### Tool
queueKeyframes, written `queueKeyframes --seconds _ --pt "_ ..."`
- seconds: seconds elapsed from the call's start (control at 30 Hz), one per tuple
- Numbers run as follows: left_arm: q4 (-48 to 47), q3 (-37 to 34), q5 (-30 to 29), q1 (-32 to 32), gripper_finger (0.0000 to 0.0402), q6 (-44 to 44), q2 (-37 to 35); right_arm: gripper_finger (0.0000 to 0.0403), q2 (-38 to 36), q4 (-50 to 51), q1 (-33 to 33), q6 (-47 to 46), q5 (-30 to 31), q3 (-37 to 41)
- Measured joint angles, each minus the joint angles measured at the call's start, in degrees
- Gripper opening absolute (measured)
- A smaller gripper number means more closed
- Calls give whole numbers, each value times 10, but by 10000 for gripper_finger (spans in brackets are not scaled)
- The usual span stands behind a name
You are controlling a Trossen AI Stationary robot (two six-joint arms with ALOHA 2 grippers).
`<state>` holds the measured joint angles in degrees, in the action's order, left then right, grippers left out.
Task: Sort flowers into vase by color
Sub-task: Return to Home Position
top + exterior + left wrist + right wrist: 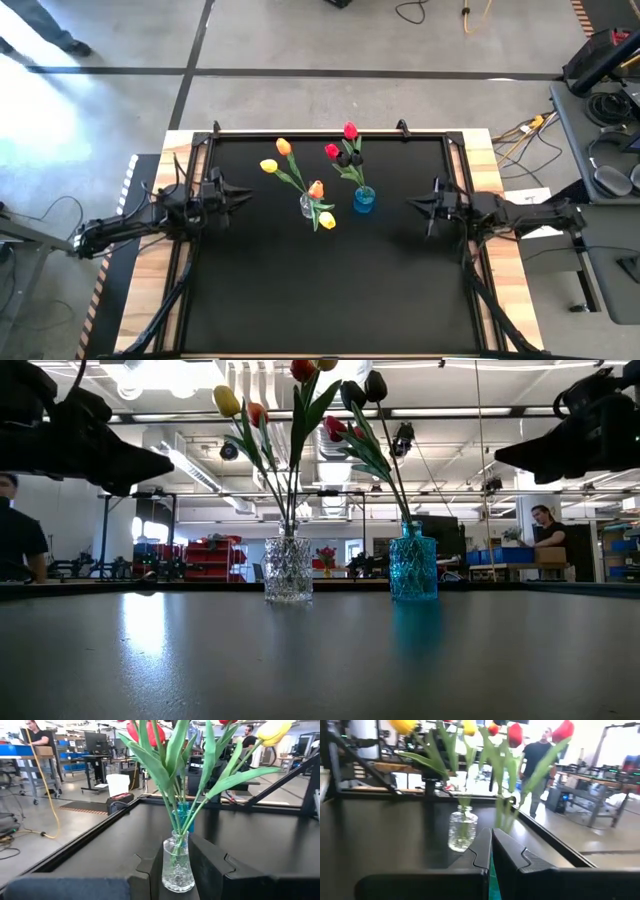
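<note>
Clear vase [308, 206]: mid-table, holding the yellow and orange flowers [284, 148].
Blue vase [364, 199]: just to its right, holding the red and dark flowers [349, 131].
Left gripper [243, 192]: out at the left side, fingers apart, empty.
Right gripper [414, 203]: out at the right side, fingers together, empty.
Why: both look parked clear of the stems, and the sorting seems finished.

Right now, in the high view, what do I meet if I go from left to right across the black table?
left gripper → clear vase → blue vase → right gripper. I leave out the flower heads because they overlap.
</note>
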<state>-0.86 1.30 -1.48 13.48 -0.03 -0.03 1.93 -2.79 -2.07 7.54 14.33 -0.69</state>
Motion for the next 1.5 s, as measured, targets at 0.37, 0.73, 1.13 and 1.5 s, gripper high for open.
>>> queueKeyframes --seconds 0.37,0.73,1.13,1.5 --pt "-1 0 -1 38 76 14 0 9 0 23 144 -20 -138 0" --pt "-2 0 7 44 77 -7 27 9 25 24 215 -15 -144 0" --pt "0 0 6 44 77 -7 57 9 34 21 215 -39 -143 0" --pt "8 -2 5 44 77 -7 76 9 35 21 215 -39 -143 0"
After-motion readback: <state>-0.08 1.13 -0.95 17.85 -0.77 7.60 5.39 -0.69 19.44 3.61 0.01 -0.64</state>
